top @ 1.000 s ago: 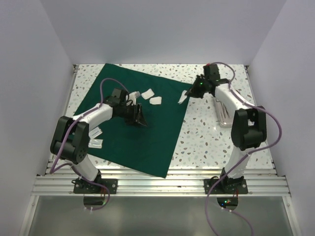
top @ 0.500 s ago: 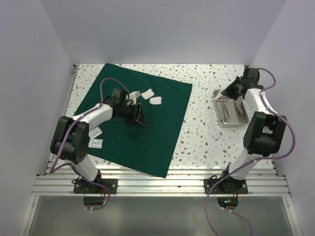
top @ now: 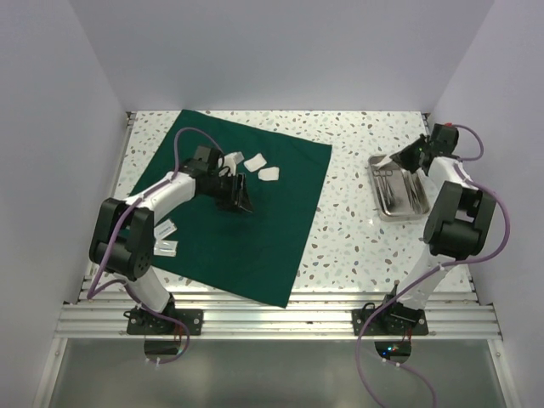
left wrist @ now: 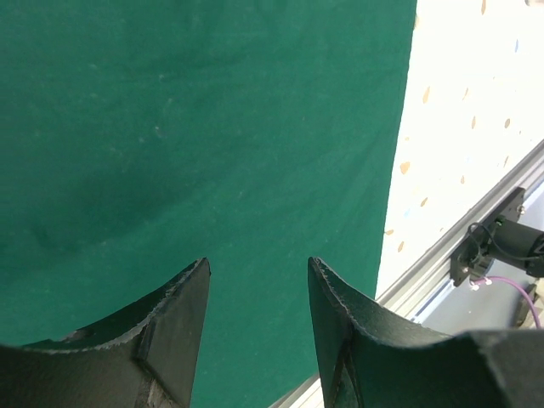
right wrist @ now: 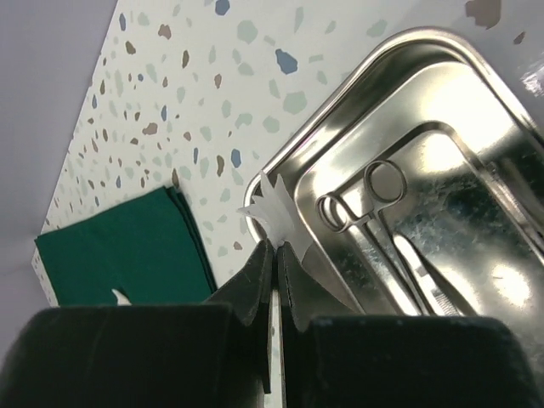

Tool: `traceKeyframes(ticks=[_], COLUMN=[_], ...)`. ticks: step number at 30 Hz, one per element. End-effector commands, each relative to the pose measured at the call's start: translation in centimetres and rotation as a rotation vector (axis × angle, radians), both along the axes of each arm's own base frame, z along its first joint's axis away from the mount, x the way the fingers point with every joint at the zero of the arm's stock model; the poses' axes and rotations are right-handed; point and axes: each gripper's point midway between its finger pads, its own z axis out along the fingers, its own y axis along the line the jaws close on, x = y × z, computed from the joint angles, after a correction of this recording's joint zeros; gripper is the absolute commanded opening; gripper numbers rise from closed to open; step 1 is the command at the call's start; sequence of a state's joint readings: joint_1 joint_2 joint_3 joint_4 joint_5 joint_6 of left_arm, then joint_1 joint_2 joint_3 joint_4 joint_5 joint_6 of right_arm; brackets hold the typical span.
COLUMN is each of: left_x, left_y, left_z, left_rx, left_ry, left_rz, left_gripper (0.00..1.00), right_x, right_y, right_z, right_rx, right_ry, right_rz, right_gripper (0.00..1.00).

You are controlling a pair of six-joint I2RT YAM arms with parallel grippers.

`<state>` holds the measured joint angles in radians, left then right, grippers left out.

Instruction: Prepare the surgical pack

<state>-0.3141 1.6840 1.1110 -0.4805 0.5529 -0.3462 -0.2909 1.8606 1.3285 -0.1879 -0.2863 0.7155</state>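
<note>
The dark green cloth [top: 255,229] lies spread flat on the left half of the table. Three white gauze pads [top: 253,161] lie near its far edge, and two sealed packets lie by my left arm. My left gripper [top: 238,197] hovers over the cloth's middle, open and empty [left wrist: 257,265]. The steel tray [top: 396,216] sits at the right, with thin metal instruments [right wrist: 365,195] inside. My right gripper [right wrist: 278,246] is shut on a small gauze pad [right wrist: 274,211] just above the tray's far left corner [top: 393,161].
The speckled table [top: 348,221] shows between the cloth and the tray. White walls close in the left, far and right sides. An aluminium rail [top: 272,319] runs along the near edge, by the arm bases.
My right arm carried the gauze pad from the cloth's right corner across to the tray's far left corner. My left gripper shifted slightly toward the far side and stayed open.
</note>
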Motion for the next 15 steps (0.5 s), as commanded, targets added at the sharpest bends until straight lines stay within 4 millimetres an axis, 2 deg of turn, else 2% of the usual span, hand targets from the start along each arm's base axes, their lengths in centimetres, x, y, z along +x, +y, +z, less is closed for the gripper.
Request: traceKeyframes(ticks=[1, 3, 4, 9, 15], left_x=[1.1, 1.5, 1.6, 2.0, 2.0], left_y=[0.6, 0.7, 0.7, 0.8, 0.7], left_z=[0.5, 0.7, 0.7, 0.7, 0.6], left_rx=[0.031, 0.04, 0.042, 0.046, 0.044], left_ry=[-0.022, -0.024, -0.025, -0.018, -0.012], left_rz=[-0.011, -0.009, -0.006, 0.004, 0.003], left_gripper=[0.54, 0.54, 0.54, 0.54, 0.54], right_x=[1.2, 1.3, 1.3, 0.9, 0.0], right_y=[-1.4, -2.2, -2.3, -2.9, -3.6], right_z=[-0.9, -1.9, -3.3, -6.3, -7.3], right_rx=[0.022, 0.021, 0.031, 0.031, 0.016], right_ry=[-0.028, -0.014, 0.012, 0.089, 0.175], right_rz=[-0.027, -0.041, -0.045, -0.038, -0.065], right_gripper=[0.0, 0.0, 0.0, 0.0, 0.0])
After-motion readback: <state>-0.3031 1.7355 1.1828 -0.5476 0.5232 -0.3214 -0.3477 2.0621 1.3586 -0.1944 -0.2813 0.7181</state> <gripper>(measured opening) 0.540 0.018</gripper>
